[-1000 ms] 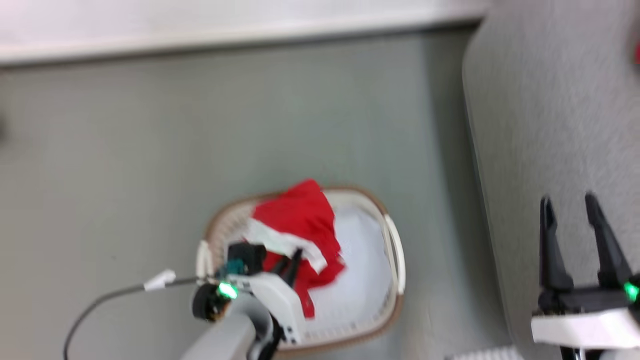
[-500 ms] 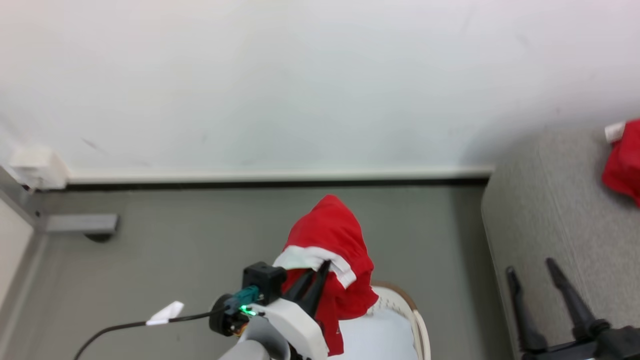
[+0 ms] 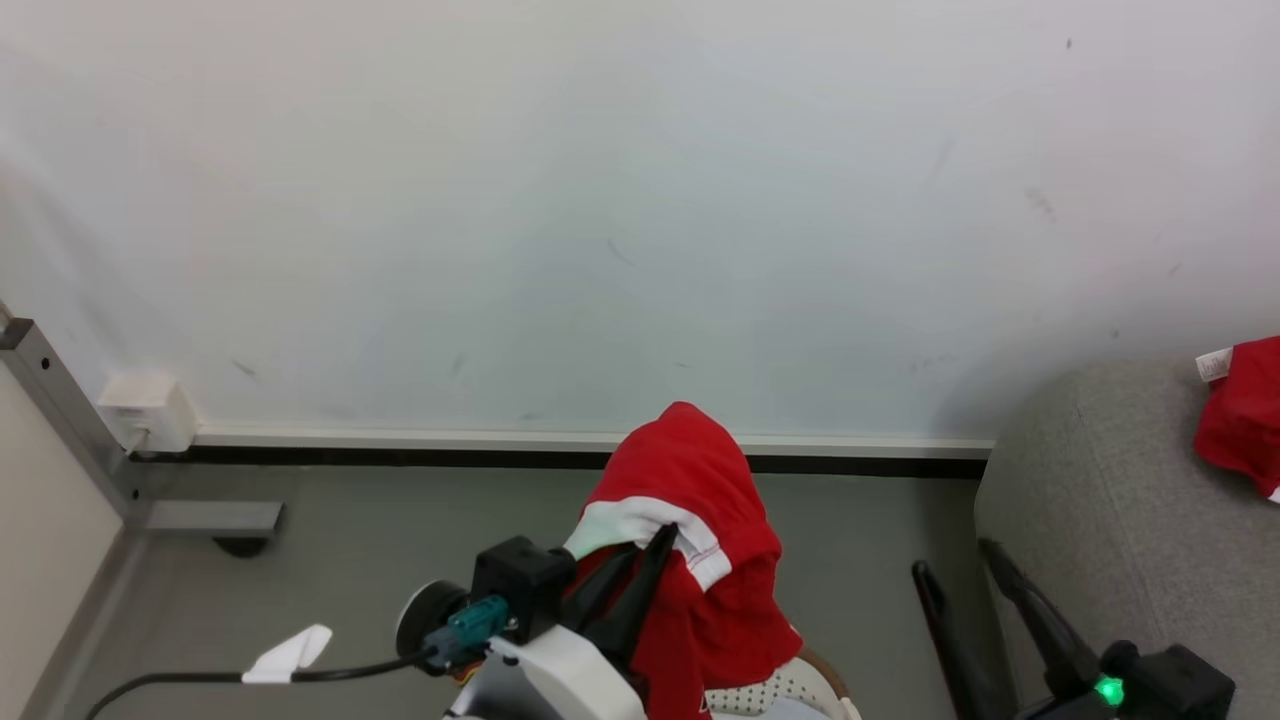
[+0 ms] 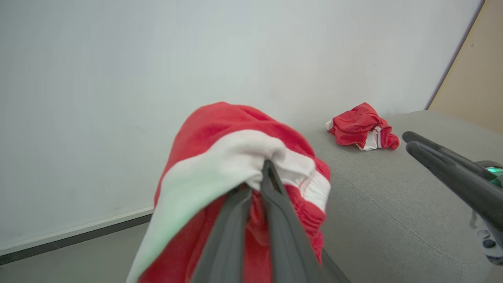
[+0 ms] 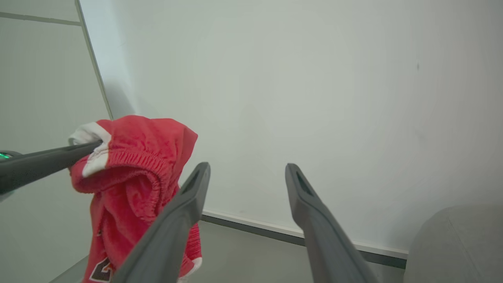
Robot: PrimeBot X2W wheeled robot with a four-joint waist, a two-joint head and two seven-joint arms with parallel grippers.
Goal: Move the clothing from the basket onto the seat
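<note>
head view: the left claw [image 3: 648,548] is pressed together on the white trim of the clothing [image 3: 700,470], which hangs from it above the basket [image 3: 800,688]. whether its lower end is out of the basket i cannot tell. the seat [image 3: 1100,520] stands to the robot's right of the garment, well apart. the right claw [image 3: 955,560] is beside the seat's near edge, its fingers apart and holding nothing. another red garment [image 3: 1240,415] lies on the seat.

left wrist view: the two fingers meet at the trim and the cloth drapes over them. the seat runs away on the right.

right wrist view: the garment hangs with its long axis downward, on the side away from the seat.

i think the coming move turns on one relation: the seat lies to the right of the left claw, so this arm must carry the cloth sideways and lift its hanging tail over the seat's rounded edge. the right claw is nearer to the seat, but empty.
</note>
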